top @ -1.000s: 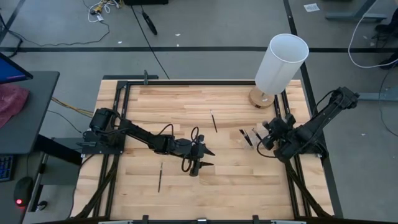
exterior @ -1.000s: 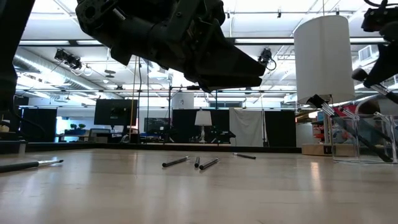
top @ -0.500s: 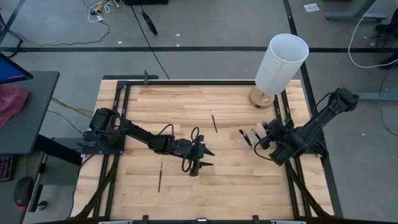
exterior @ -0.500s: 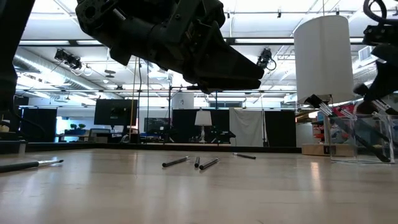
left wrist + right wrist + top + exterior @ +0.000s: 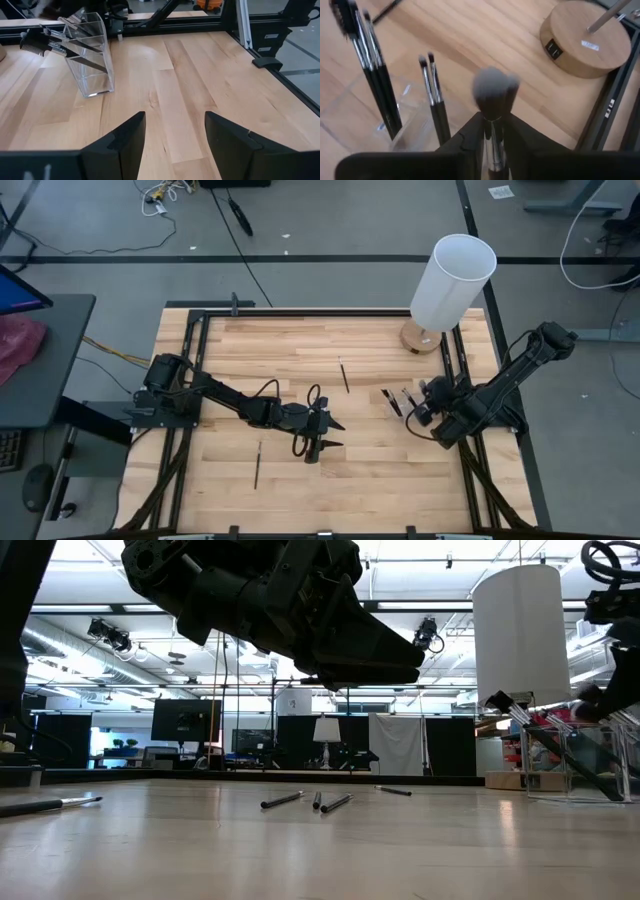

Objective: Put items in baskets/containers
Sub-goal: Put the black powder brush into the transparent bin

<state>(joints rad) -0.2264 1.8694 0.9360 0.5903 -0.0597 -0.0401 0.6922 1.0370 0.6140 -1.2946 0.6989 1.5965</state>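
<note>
A clear plastic holder (image 5: 400, 402) (image 5: 90, 55) stands near the table's right edge. Several dark brushes (image 5: 375, 75) lean in it, heads up. My right gripper (image 5: 428, 405) (image 5: 493, 150) hangs over the holder's right side, pointing slantwise down. A brush with a fluffy grey head (image 5: 492, 90) stands between its fingers, which are slightly apart. Loose brushes lie flat on the table: one (image 5: 344, 375) in the middle, one (image 5: 257, 465) at the near left. My left gripper (image 5: 343, 435) (image 5: 175, 140) hovers open over the table's middle, holding nothing. My right gripper has the fluffy brush's handle (image 5: 493, 131), just below the head, between its two fingers, with a thin dark gap on each side. The brush runs along the fingers, head away from the wrist. I cannot tell whether either finger touches it.
A tall white cylinder (image 5: 452, 280) on a round wooden base (image 5: 585, 40) stands at the far right corner, close behind the holder. A black frame rail (image 5: 468, 380) runs along the table's right edge. Bare wood lies between the two grippers.
My right gripper has sunk toward the clear holder and shifted slightly toward the table's left and near edges. The fluffy brush has gone down with it.
</note>
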